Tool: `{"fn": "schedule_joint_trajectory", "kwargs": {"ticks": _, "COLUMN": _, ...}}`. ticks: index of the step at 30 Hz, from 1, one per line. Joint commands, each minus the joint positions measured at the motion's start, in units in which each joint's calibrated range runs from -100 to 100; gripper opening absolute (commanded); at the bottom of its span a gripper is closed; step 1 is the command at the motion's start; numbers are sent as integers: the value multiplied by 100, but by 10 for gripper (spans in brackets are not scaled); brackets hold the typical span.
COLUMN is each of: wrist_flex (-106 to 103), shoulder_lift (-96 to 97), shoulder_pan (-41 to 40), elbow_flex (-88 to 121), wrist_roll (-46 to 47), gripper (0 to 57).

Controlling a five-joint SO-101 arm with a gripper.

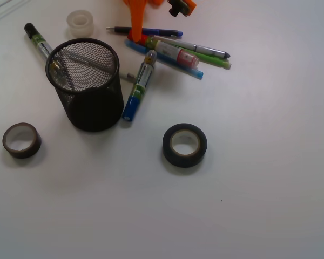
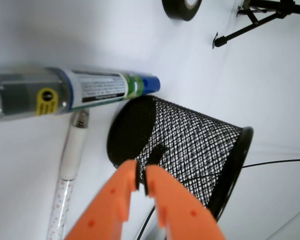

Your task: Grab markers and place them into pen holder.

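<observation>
Here's the scene: the pen holder [image 1: 85, 85] stands upright on the white table [image 1: 248, 205], left of centre, and none of the 3 markers looks to be in it.

- Black-capped marker [image 1: 36, 39]: lies on the table at the far left, its lower end hidden behind the holder's rim.
- Blue-capped marker [image 1: 139, 87]: lies just right of the holder, blue cap toward the near side. The wrist cam shows it passing right by the holder's base.
- Red-capped marker [image 1: 168, 50]: sits in the far pile with a dark blue pen [image 1: 147, 32], a silver pen [image 1: 202, 49], a green pen [image 1: 213, 61] and a light-blue pen [image 1: 175, 65].

The orange gripper [image 1: 135, 31] comes in from the far edge, its tip right at the red cap end of that pile. From the front I can't tell if it's touching the cap. On the wrist cam the 2 jaws are pinched nearly together with just a thin slit, and I see nothing held between them.

Other stuff around:

- a black tape roll [image 1: 184, 144] near the middle
- a brownish tape roll [image 1: 21, 140] at the near left
- a clear tape roll [image 1: 80, 22] at the far left
- a thin white pen [image 2: 70, 165] beside the holder on the wrist cam
</observation>
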Motion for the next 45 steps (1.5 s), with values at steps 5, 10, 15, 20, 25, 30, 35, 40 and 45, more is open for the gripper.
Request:
{"fn": "schedule_joint_trajectory", "kwargs": {"ticks": 5, "wrist_flex": 279, "shoulder_lift": -99, "shoulder_pan": -159, "elbow_flex": -210, "wrist_roll": -186, "gripper": 323}}
{"fn": "schedule_joint_trajectory", "kwargs": {"ticks": 10, "wrist_flex": 279, "shoulder_lift": -99, "shoulder_pan": -159, "elbow_flex": -201, "wrist_roll": -186, "gripper": 323}}
{"fn": "schedule_joint_trajectory", "kwargs": {"ticks": 15, "wrist_flex": 427, "shoulder_lift": -82, "shoulder_pan": -174, "elbow_flex": -373, "wrist_roll": -303, "gripper": 323}}
{"fn": "schedule_joint_trajectory", "kwargs": {"ticks": 20, "wrist_flex": 1346, "shoulder_lift": -56, "shoulder_pan": -189, "elbow_flex": -1596, "wrist_roll": -547, "gripper": 323}}
{"fn": "schedule_joint_trajectory", "kwargs": {"ticks": 25, "wrist_flex": 2221, "shoulder_lift": 556, "shoulder_pan": -159, "elbow_flex": -3244, "wrist_roll": -757, "gripper": 323}}
{"fn": "schedule_joint_trajectory", "kwargs": {"ticks": 30, "wrist_flex": 2492, "shoulder_lift": 2757, "shoulder_pan": -182, "elbow_flex": -4630, "wrist_roll": -1055, "gripper": 322}}
{"fn": "schedule_joint_trajectory", "kwargs": {"ticks": 35, "wrist_flex": 2720, "shoulder_lift": 4874, "shoulder_pan": -212, "elbow_flex": -5889, "wrist_roll": -1455, "gripper": 322}}
{"fn": "schedule_joint_trajectory", "kwargs": {"ticks": 40, "wrist_flex": 4015, "shoulder_lift": 6208, "shoulder_pan": -376, "elbow_flex": -6858, "wrist_roll": -2139, "gripper": 322}}
{"fn": "schedule_joint_trajectory", "kwargs": {"ticks": 45, "wrist_flex": 4452, "shoulder_lift": 6387, "shoulder_pan": -1311, "elbow_flex": -7556, "wrist_roll": -2847, "gripper": 322}}
